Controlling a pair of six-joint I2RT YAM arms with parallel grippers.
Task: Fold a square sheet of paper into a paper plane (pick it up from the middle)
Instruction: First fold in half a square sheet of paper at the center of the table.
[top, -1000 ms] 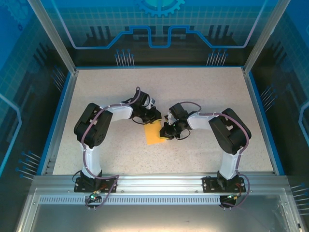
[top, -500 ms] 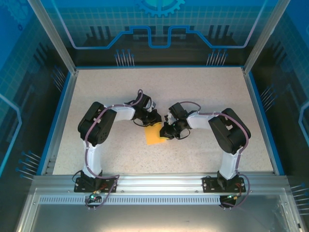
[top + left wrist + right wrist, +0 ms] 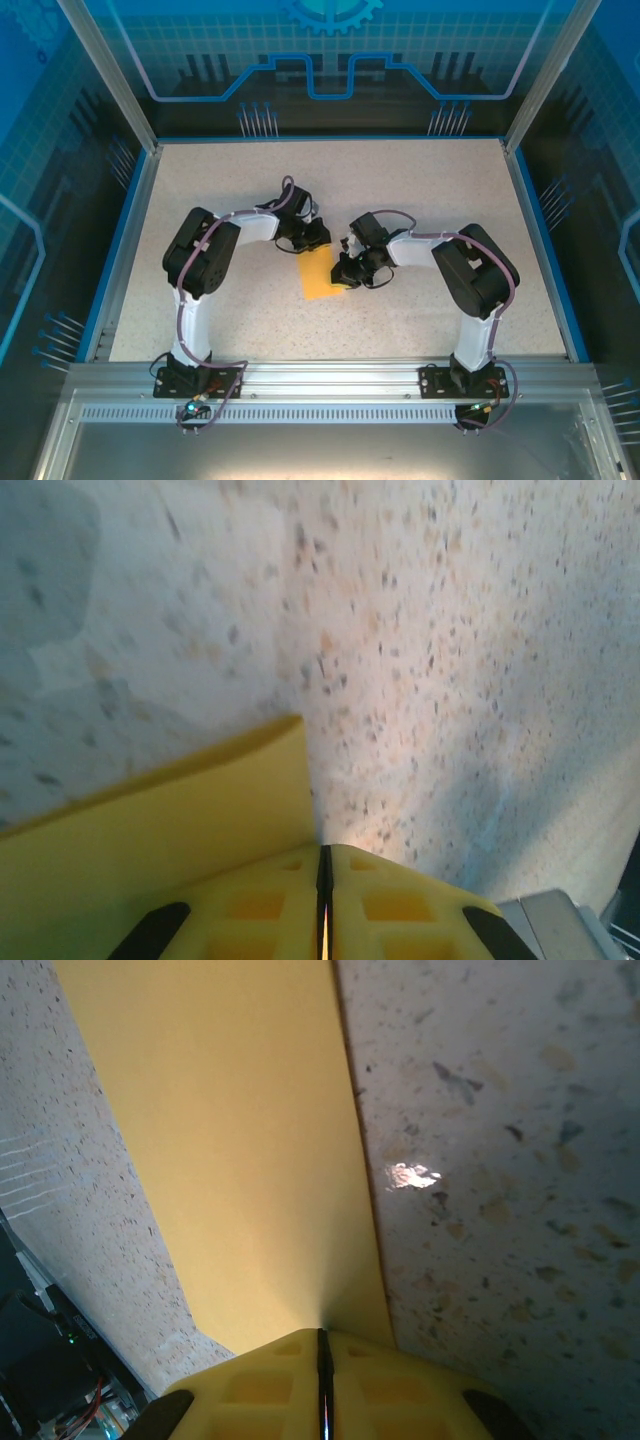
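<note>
Right wrist camera, mid-fold: the right gripper [image 3: 320,1338] has its two yellow fingers pressed flat together, pinching the near edge of the square sheet of paper [image 3: 240,1130]. The sheet runs away from the pads as a smooth orange-yellow band lying on the speckled table [image 3: 500,1180]. Across the sheet, the left gripper [image 3: 322,852] is likewise closed to a hairline seam at a corner of the paper, whose free edge curls slightly up off the surface; whether that corner is actually caught between the pads cannot be told. From the top camera the sheet sits between the two grippers near the middle of the table, looking taller than wide, with its right edge at the right gripper and its far right corner at the left one. The work in hand appears to be setting a fold. To do it well, the right-hand pinch should hold firm while the other arm carries its corner low and slowly, edges matched before any crease is pressed. A tug from either side would likely skew or tear such thin paper.
</note>
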